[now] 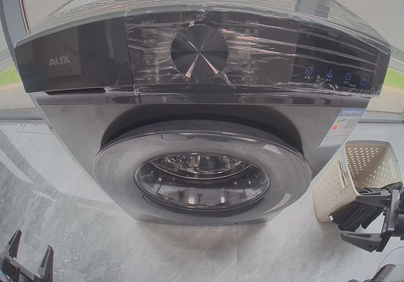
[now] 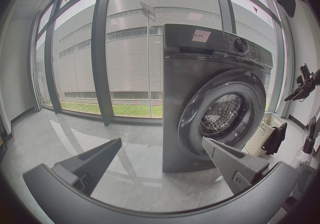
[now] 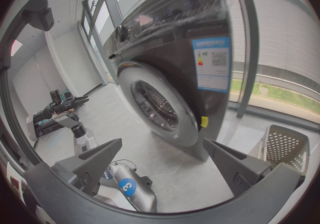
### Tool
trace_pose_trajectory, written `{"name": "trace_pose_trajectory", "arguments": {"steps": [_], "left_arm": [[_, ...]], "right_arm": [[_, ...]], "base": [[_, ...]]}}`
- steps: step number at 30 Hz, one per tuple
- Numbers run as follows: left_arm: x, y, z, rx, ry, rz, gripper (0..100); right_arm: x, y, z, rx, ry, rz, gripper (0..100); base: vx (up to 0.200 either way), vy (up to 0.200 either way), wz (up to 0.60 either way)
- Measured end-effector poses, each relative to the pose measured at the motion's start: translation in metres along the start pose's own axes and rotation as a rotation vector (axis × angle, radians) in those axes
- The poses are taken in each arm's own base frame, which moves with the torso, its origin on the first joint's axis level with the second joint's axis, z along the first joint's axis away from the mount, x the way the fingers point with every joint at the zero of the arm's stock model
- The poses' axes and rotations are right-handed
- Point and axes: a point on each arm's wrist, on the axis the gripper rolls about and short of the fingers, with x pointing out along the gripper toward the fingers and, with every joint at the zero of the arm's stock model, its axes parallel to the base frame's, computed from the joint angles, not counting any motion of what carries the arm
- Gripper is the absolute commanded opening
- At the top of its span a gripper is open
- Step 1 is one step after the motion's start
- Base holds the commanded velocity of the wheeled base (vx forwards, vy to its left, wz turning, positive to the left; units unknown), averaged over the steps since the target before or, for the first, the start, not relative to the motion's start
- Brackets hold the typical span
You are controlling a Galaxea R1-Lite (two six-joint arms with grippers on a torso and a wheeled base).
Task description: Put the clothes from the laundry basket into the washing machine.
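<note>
Head view showed the glossy grey washing machine [image 1: 80, 127], its round glass door [image 1: 202, 180] shut, beside a beige perforated laundry basket [image 1: 332, 186]. Left wrist view showed dark clothes [image 2: 275, 139] draped over its rim. Left gripper [image 1: 30, 251] and right gripper [image 3: 161, 149] gaped, empty.

Laundry basket [image 1: 330, 188] just R of washing machine [image 1: 202, 110]; clothes [image 1: 357, 213] draped over basket's near rim.

Left claw [image 2: 161, 140] spread, washing machine [image 2: 216, 101] beyond; dark clothes [image 2: 275, 139] draped over laundry basket [image 2: 261, 132]
</note>
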Motion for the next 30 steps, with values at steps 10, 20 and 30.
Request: {"name": "trace_pose_trajectory", "arguments": {"steps": [10, 20, 30], "left_arm": [[0.0, 0.0, 0.0, 0.0, 0.0, 0.0, 100], [0.0, 0.0, 0.0, 0.0, 0.0, 0.0, 100], [0.0, 0.0, 0.0, 0.0, 0.0, -0.001, 100]], "right_arm": [[0.055, -0.014, 0.022, 0.04, 0.016, 0.051, 100], [0.094, -0.023, 0.035, 0.051, 0.003, 0.014, 100], [0.123, -0.031, 0.042, 0.041, -0.02, -0.009, 100]], "base": [[0.0, 0.0, 0.0], [0.0, 0.0, 0.0], [0.0, 0.0, 0.0]]}}
